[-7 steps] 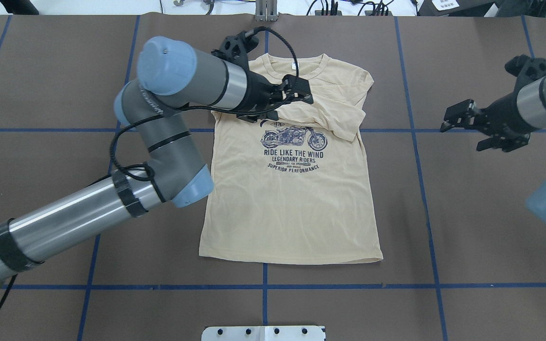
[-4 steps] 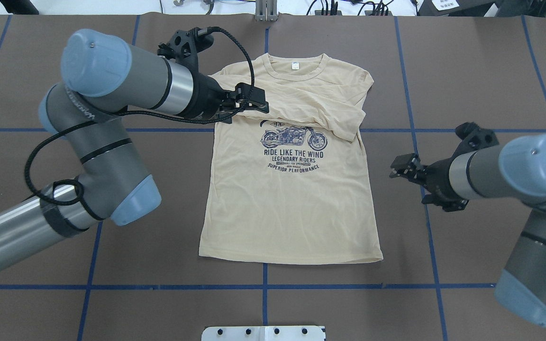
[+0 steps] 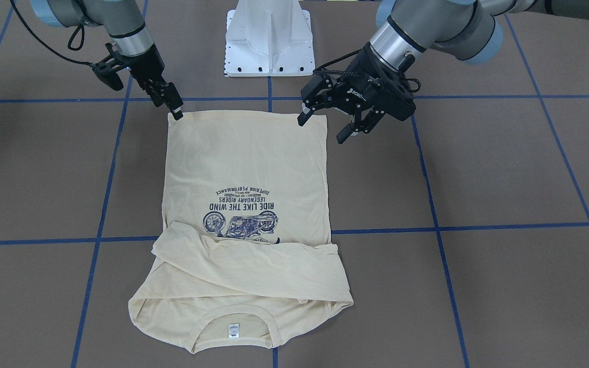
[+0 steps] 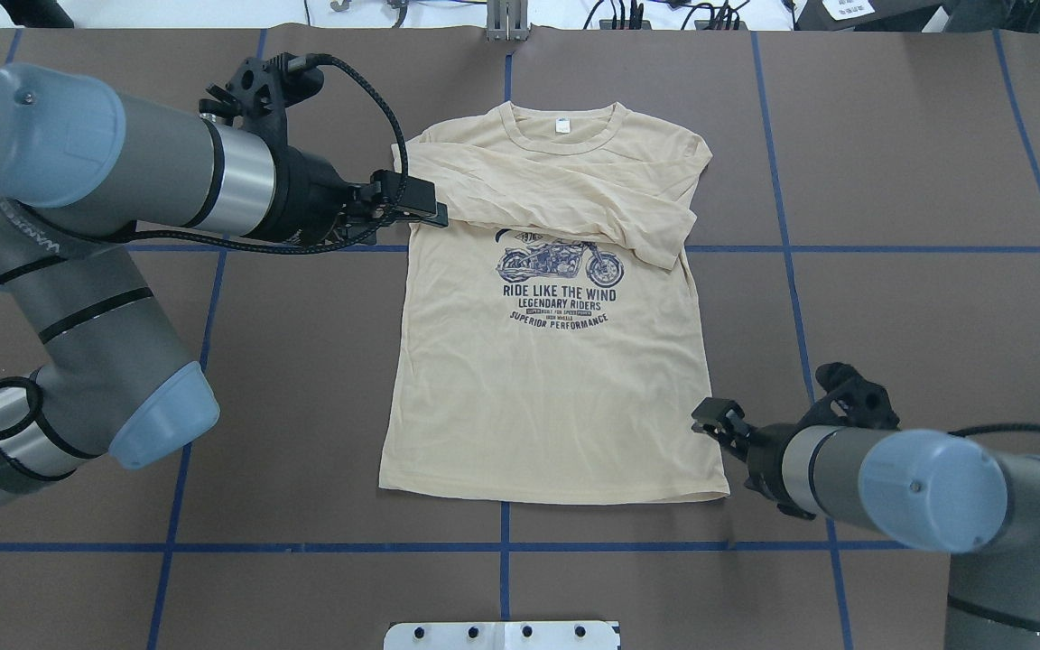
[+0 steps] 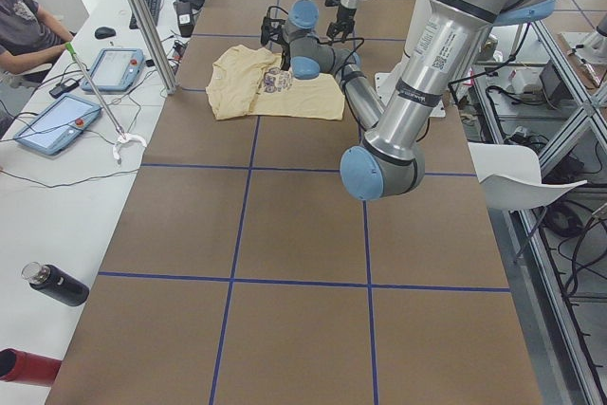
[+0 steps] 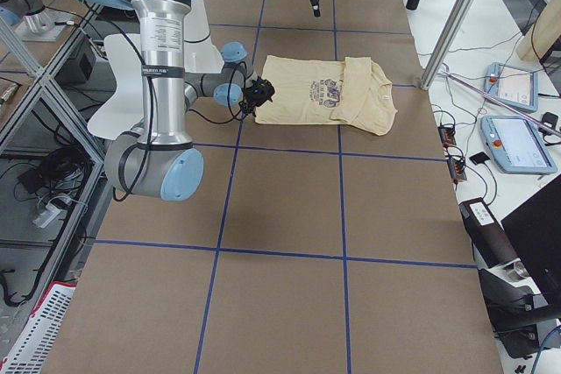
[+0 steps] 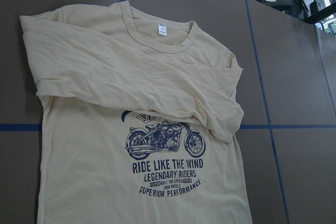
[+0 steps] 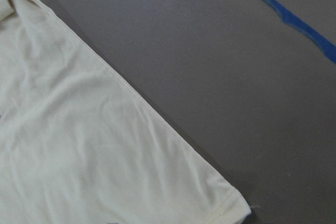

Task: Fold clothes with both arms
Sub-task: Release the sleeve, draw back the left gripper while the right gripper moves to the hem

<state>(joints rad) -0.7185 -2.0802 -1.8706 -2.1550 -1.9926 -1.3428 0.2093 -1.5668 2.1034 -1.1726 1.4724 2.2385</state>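
From the front, my T-shirt (image 3: 246,168) lay flat on the brown table (image 3: 478,168), which had blue tape lines (image 3: 478,226) crossing it. The cloth was thin, soft and pale yellow, with little wrinkles. Its long sleeves (image 3: 253,266) were folded across the chest, and the dark motorbike print (image 3: 243,217) faced up. The straight hem was nearest my white base (image 3: 269,36). My left gripper (image 3: 321,130) showed by one hem corner, with its black fingers spread wide and nothing in them. My right gripper (image 3: 176,112) pointed its tip at the other hem corner. I could not tell if its fingers were apart or together.

From above, the T-shirt (image 4: 556,397) looked like a tall box with a round neck and a small white neck label (image 4: 562,126). Here my left gripper (image 4: 412,215) looked to be beside the shoulder. My right gripper (image 4: 710,417) was just beside the hem corner.

From my left side, the T-shirt (image 5: 275,92) was far off, past my shiny left arm (image 5: 398,101).

From my right side, my right arm (image 6: 162,41) bent down to the T-shirt (image 6: 324,98).

My left wrist camera saw the T-shirt (image 7: 131,77) with rumpled sleeves over the print.

My right wrist camera saw the T-shirt (image 8: 79,156) up close: smooth cloth and a stitched hem corner.
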